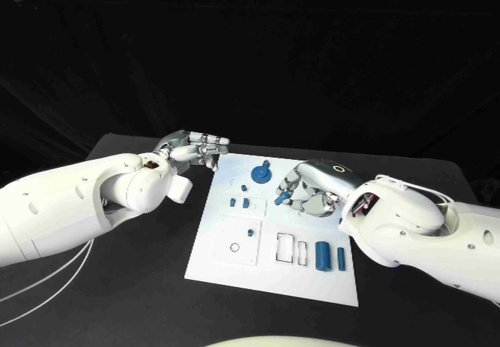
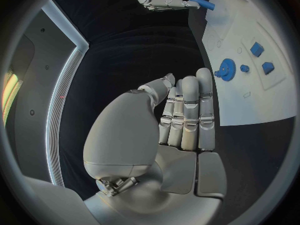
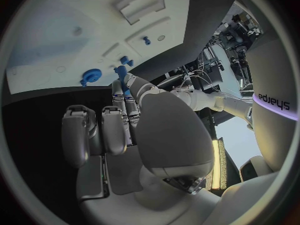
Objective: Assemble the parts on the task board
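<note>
Two blue pegs [image 1: 332,256] lie at lower right of the task board [image 1: 273,282], mid-frame on the desk. Right hand [image 1: 308,191] pinches a blue peg [image 1: 282,197] in its fingers; insertion in hand, needs hole alignment. Left hand [image 1: 195,150], upper left, curled empty.

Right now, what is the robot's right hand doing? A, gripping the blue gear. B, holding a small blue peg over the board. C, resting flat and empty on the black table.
B: the right hand pinches a small blue peg above the task board, while the blue gear lies apart on the board, untouched.
</note>
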`<action>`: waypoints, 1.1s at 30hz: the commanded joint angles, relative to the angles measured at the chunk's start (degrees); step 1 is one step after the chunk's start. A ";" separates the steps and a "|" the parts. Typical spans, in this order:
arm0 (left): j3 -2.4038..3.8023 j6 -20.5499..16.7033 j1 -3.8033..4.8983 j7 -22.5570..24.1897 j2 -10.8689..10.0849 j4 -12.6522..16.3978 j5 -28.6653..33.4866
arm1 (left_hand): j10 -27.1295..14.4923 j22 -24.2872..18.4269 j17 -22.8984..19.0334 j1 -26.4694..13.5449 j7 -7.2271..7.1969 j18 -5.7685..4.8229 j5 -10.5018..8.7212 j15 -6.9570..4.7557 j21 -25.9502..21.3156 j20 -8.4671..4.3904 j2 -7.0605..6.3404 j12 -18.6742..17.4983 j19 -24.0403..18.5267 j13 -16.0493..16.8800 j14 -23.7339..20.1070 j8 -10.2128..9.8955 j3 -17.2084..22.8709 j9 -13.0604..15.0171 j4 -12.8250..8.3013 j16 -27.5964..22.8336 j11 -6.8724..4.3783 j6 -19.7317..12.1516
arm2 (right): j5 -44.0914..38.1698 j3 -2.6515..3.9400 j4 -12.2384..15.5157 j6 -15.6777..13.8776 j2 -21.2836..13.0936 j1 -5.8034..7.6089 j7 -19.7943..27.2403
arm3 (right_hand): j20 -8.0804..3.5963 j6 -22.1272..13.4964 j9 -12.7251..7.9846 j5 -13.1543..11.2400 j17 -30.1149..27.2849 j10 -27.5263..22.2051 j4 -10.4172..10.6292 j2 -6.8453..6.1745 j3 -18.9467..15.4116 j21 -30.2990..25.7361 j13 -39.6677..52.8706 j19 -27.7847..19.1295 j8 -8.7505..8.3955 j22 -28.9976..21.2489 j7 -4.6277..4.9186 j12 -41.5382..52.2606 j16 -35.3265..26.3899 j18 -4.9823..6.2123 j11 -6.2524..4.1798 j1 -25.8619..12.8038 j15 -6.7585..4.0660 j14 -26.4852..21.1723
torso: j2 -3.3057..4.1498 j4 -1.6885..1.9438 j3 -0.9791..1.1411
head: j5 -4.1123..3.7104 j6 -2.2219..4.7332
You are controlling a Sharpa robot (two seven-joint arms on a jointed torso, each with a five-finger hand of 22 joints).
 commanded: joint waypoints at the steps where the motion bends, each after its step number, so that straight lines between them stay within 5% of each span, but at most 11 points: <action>1: 0.00 1.08 0.05 0.48 0.31 -0.01 0.65 | -0.29 -0.08 -0.06 -0.13 -0.04 0.79 0.18 0.03 -0.18 0.07 0.49 0.26 0.41 0.05 -0.29 -0.15 0.02 -0.06 -0.37 -0.26 0.04 -0.36 | 1.73 -0.06 0.72 -1.18 1.83 -0.80 1.83 | -0.56 0.26 0.83 0.27 -0.01 1.27 -0.15 -0.31 0.41 -0.01 0.01 2.05 -0.04 12.22 0.34 -0.28 0.24 -0.62 -0.74 0.22 -0.29 2.35 | -0.03 -0.10 -0.02 | 0.54 -0.26; 6: -0.11 1.13 0.03 0.61 0.72 -0.27 1.29 | -0.29 -0.08 -0.06 -0.13 -0.04 0.79 0.18 0.03 -0.18 0.07 0.49 0.26 0.41 0.05 -0.29 -0.15 0.02 -0.06 -0.37 -0.26 0.04 -0.36 | 2.23 -0.33 0.43 -0.49 6.12 -2.71 2.64 | -0.56 0.20 0.86 0.40 -0.06 1.26 -0.32 -0.41 0.57 -0.16 0.00 1.99 -0.10 12.19 0.42 -0.39 0.22 -0.59 -0.70 0.21 -0.27 2.34 | -0.06 0.15 -0.09 | 0.76 -0.43; 18: -0.27 1.11 0.03 0.66 1.11 -0.11 1.64 | -0.38 -0.12 -0.11 -0.04 -0.03 0.79 0.17 0.03 -0.24 0.06 0.58 0.39 0.45 0.10 -0.30 -0.12 0.03 -0.08 -0.42 -0.27 0.05 -0.38 | 2.17 -1.15 -4.33 2.06 12.45 -6.83 3.39 | -0.54 0.07 0.88 0.45 -0.18 1.17 -0.45 -0.52 0.71 -0.55 -0.03 1.83 -0.20 12.10 0.55 -0.57 0.15 -0.51 -0.59 0.06 -0.20 2.31 | 0.07 -0.05 -0.01 | 2.20 -0.92; 33: -0.29 1.31 0.03 0.46 1.02 0.01 1.66 | -0.38 -0.12 -0.11 -0.04 -0.03 0.79 0.17 0.03 -0.24 0.06 0.58 0.39 0.45 0.10 -0.30 -0.12 0.03 -0.08 -0.42 -0.27 0.05 -0.38 | 0.59 -1.43 -7.11 4.05 13.97 -8.34 2.52 | -0.50 -0.01 0.91 0.41 -0.32 1.10 -0.60 -0.66 0.80 -0.74 -0.04 1.75 -0.28 12.06 0.62 -0.71 0.07 -0.47 -0.52 -0.07 -0.15 2.28 | 0.07 0.01 0.05 | 2.42 -1.34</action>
